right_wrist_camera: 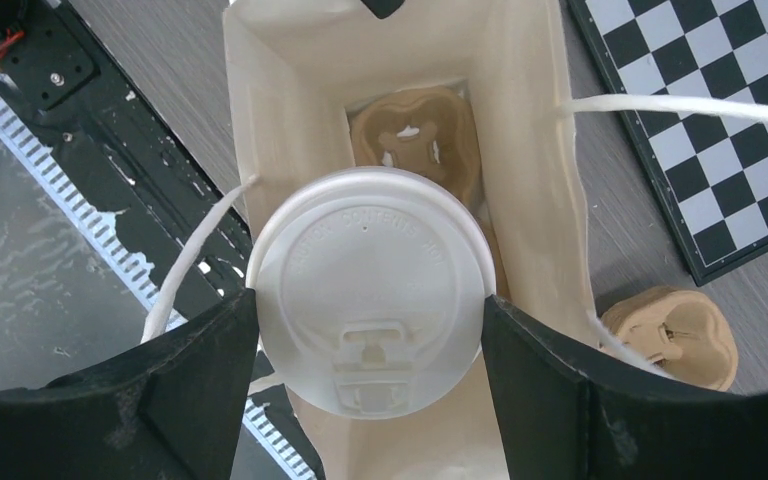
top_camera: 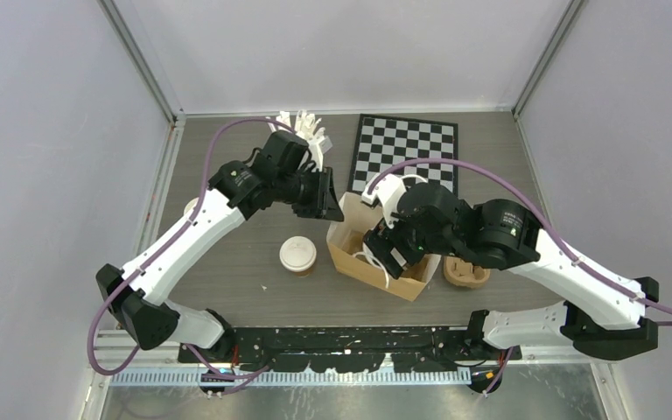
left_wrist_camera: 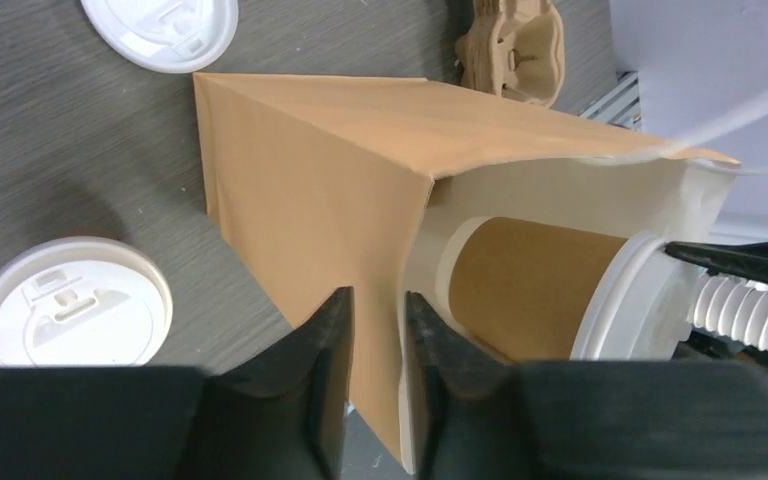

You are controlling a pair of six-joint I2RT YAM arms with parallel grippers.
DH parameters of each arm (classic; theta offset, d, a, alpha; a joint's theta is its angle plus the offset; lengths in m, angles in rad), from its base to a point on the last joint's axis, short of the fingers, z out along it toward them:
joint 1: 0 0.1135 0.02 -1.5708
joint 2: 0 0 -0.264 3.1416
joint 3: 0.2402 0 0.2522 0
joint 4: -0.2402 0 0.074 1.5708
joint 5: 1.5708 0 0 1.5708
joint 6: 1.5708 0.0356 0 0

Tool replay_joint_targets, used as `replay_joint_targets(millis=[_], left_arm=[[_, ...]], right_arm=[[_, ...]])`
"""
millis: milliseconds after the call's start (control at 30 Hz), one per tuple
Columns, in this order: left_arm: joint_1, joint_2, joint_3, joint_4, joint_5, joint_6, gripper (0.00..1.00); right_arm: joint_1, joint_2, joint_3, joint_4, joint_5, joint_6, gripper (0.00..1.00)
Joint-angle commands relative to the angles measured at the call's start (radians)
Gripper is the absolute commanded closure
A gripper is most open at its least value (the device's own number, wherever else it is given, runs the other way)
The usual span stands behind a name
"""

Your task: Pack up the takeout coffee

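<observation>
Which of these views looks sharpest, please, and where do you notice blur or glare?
Top external: even, diffuse light, soft shadows, everything sharp. Left wrist: the paper bag is crisp, while the left gripper and a white handle cord, near the lens, blur. Right wrist: lettering on the cup lid is faintly legible though the white runs bright; the right gripper looks soft.

Pale grey walls (top_camera: 52, 131) are enclosing the wood-grain worktop (top_camera: 227, 289) on three sides, with aluminium posts (top_camera: 138, 57) rising from its far corners. Soft, even light is falling across it. A black rail (top_camera: 350, 337) is spanning the near edge, and a checkerboard (top_camera: 407, 144) is lying at the far edge.
</observation>
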Motion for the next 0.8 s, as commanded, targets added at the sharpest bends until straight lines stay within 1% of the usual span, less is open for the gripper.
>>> replay_joint_targets(millis=[0, 100, 167, 233, 333, 467, 567, 633, 767], left_arm=[[0.004, -0.045, -0.010, 0.043, 0.010, 0.030, 0.64], [0.005, -0.079, -0.015, -0.027, -0.009, 0.037, 0.49], [0.005, -0.090, -0.014, -0.092, -0.024, 0.049, 0.44], [0.004, -0.092, -0.007, -0.146, -0.006, 0.070, 0.40], [0.005, -0.109, -0.015, -0.177, 0.024, 0.065, 0.38], [0.005, -0.167, -0.079, -0.163, 0.087, 0.043, 0.37], [0.005, -0.217, -0.126, -0.148, 0.072, 0.034, 0.36], [0.005, -0.237, -0.149, -0.133, 0.072, 0.028, 0.34], [0.005, -0.207, -0.139, -0.160, 0.093, 0.031, 0.33]], right_arm=[[0.047, -0.023, -0.001, -0.026, 0.046, 0.014, 0.23], [0.095, -0.009, 0.004, -0.040, 0.076, 0.035, 0.22], [0.126, 0.013, 0.013, -0.063, 0.100, 0.045, 0.22], [0.153, 0.030, 0.016, -0.073, 0.132, 0.055, 0.22], [0.175, 0.025, 0.006, -0.051, 0.171, 0.076, 0.22], [0.208, 0.007, -0.016, -0.023, 0.220, 0.100, 0.23], [0.232, 0.026, -0.021, -0.036, 0.237, 0.093, 0.22], [0.233, 0.034, -0.035, -0.024, 0.212, 0.094, 0.22], [0.254, 0.046, -0.040, -0.014, 0.226, 0.115, 0.22]])
